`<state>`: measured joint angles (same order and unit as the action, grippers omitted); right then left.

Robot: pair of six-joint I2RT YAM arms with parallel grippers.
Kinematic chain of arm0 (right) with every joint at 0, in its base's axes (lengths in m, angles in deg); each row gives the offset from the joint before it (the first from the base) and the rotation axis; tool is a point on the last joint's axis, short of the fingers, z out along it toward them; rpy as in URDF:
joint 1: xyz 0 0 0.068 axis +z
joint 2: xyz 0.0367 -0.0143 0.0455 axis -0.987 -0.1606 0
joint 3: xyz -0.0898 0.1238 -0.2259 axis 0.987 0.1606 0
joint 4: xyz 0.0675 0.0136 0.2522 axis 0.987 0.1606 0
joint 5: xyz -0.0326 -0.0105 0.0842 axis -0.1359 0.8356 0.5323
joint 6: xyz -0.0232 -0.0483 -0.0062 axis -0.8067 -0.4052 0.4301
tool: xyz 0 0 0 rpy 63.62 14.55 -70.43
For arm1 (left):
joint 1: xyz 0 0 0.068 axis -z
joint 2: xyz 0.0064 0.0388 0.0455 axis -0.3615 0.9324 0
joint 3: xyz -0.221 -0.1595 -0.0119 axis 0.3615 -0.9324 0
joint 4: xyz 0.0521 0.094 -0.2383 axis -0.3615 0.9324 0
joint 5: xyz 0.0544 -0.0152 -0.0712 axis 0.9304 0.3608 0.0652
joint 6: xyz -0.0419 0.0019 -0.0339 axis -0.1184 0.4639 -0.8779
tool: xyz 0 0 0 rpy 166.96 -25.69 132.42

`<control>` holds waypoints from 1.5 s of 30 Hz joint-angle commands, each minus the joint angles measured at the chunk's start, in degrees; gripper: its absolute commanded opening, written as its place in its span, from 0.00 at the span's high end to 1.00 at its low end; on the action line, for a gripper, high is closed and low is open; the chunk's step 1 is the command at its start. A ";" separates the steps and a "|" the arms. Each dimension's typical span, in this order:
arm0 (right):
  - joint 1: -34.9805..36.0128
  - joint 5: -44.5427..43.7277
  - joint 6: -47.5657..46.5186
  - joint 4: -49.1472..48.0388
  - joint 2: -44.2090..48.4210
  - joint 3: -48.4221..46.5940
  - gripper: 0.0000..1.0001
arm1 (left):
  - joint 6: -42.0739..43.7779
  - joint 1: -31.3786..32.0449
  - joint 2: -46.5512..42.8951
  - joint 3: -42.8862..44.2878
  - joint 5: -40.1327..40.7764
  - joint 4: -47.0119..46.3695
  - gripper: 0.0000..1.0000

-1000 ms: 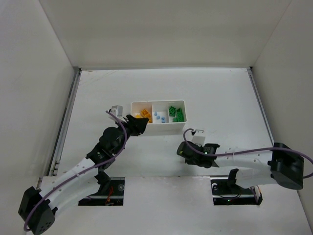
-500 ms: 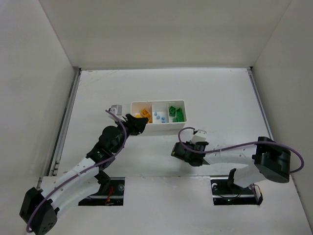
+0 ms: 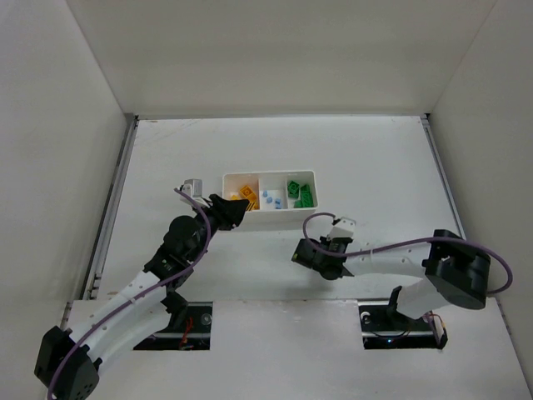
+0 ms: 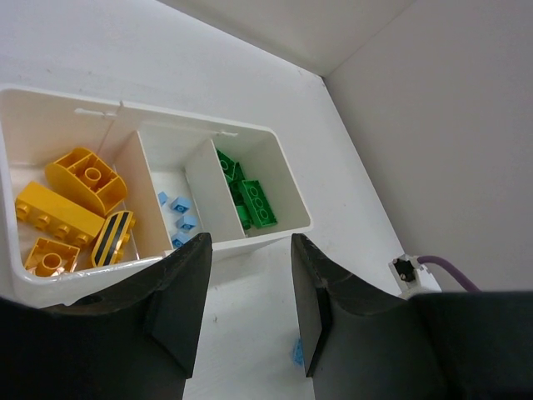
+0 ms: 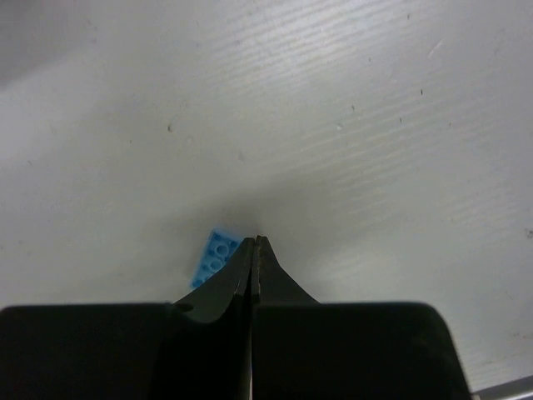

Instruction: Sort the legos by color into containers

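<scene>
Tray (image 3: 275,219) sits about mid-counter (image 3: 375,167), long side parallel to the near edge. It has three compartments:
- Left: yellow bricks (image 4: 71,208), one with black stripes.
- Middle: small blue bricks (image 4: 179,218).
- Right: green bricks (image 4: 250,196).

Left tool (image 4: 248,250) is at the tray's near-left corner, pointing along the near wall. Its fingers are spread well apart with nothing between them.

Right tool (image 5: 254,243) is down at the counter surface, between the tray and the near edge, slightly right of centre. Its fingers are pressed together tip to tip, with no gap and nothing gripped.

One loose blue brick (image 5: 214,257) lies flat on the counter, studs up. In the right wrist view it is just left of the closed tips, partly tucked behind the finger. Can't tell if it touches the finger.
</scene>
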<state>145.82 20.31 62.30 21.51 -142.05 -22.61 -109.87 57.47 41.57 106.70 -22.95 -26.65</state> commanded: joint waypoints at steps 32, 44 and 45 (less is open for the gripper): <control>-6.66 11.55 -32.70 -27.22 12.48 8.79 0.38 | 0.08 0.68 2.06 -0.48 0.46 -3.97 0.60; -3.23 10.77 -30.08 -18.70 3.15 3.69 0.62 | 0.34 0.07 1.80 -0.66 0.81 -3.88 0.60; -2.71 10.77 -29.81 -18.08 2.89 3.51 0.62 | 0.34 0.07 1.80 -0.66 0.81 -3.88 0.60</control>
<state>141.40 30.67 30.98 -0.13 -137.92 -17.76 -110.02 57.82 43.77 106.41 -22.34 -27.18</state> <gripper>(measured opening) 0.384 0.400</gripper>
